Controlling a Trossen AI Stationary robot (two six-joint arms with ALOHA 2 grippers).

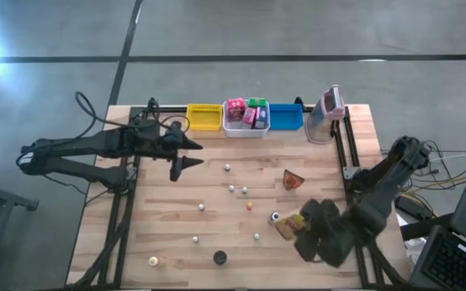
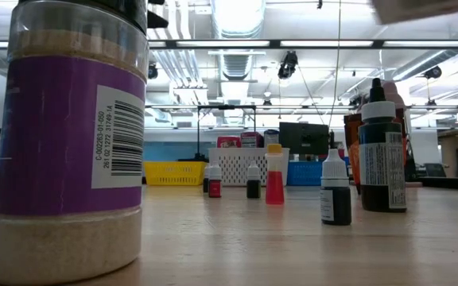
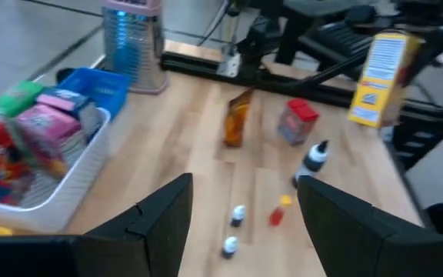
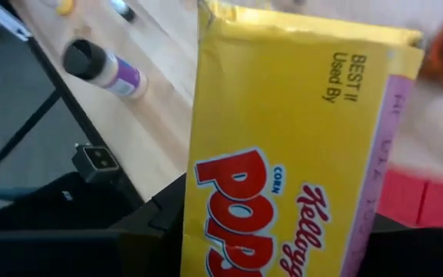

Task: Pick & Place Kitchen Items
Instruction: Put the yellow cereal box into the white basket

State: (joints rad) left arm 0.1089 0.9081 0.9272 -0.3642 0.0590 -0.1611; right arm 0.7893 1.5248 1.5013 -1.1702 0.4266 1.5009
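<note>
Right end effector (image 1: 298, 230) clamped on yellow cereal box (image 4: 283, 146), lifted over the desk's (image 1: 217, 194) near right part, left end effector (image 1: 186, 155) spread, holding nothing, near yellow bin (image 1: 204, 118), small bottles scattered mid-desk.

You have three bins lined up along the far edge of the wooden table (image 1: 217, 242): a yellow bin (image 1: 204, 118) on the left, a white bin (image 1: 246, 129) touching it in the middle, and a blue bin (image 1: 287, 117) on the right. Just beside the blue bin stands an upright pink-grey device (image 1: 328, 113), at the table's far right corner. Black cables (image 1: 95, 113) trail off the table's left side. To your right, off the table, a laptop (image 1: 451, 250) sits open. Beyond the table lies grey floor (image 1: 298, 32).
</note>
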